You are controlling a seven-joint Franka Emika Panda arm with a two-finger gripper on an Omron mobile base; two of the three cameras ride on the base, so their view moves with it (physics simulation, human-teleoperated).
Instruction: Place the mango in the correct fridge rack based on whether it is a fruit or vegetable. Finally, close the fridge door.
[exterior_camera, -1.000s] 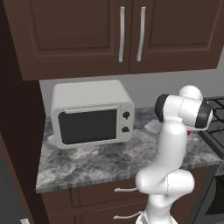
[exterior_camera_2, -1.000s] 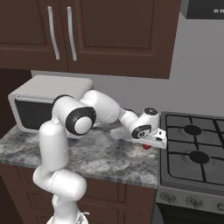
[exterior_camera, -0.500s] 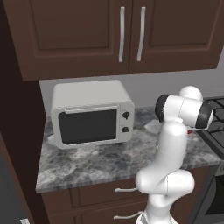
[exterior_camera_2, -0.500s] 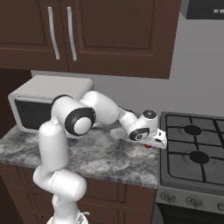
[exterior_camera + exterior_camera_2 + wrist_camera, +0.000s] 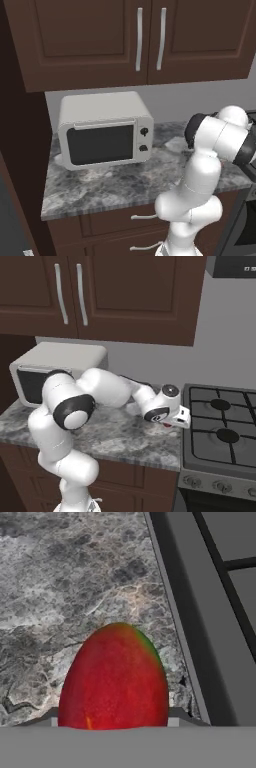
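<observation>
Mango (image 5: 114, 679) fills the low centre of the hand view, red over most of its skin with a green-yellow patch toward its 1 o'clock edge, lying on the grey marbled worktop (image 5: 65, 587). Small grey finger tips (image 5: 176, 716) of the end effector (image 5: 114, 721) show against the fruit at its 4 and 8 o'clock edges, so the jaws stand narrow and appear closed on the mango; whether the fruit is lifted off the stone cannot be told. Just past the mango, at 3 o'clock in that view, runs the pale edge of the stove (image 5: 200, 612), with dark grate bars crossing its top.

From the right base camera the end effector (image 5: 172, 422) sits low at the right end of the worktop (image 5: 120, 438), touching distance from the stove (image 5: 220, 441), and a sliver of red mango (image 5: 167, 425) peeps out beneath the white hand. The arm reaches there from its 9 o'clock side, across the stone.

From the left base camera the arm's white links (image 5: 210, 165) rise at 4 o'clock and hide the hand. Farther back on the worktop (image 5: 110, 185), at 10 o'clock from the arm, stands a pale microwave (image 5: 105, 130) with a dark window and two knobs. Drawers (image 5: 125, 225) with light handles sit under the stone. Farthest, at 12 o'clock, dark brown wall cupboards (image 5: 135, 40) hang above, with two vertical bar handles side by side.
</observation>
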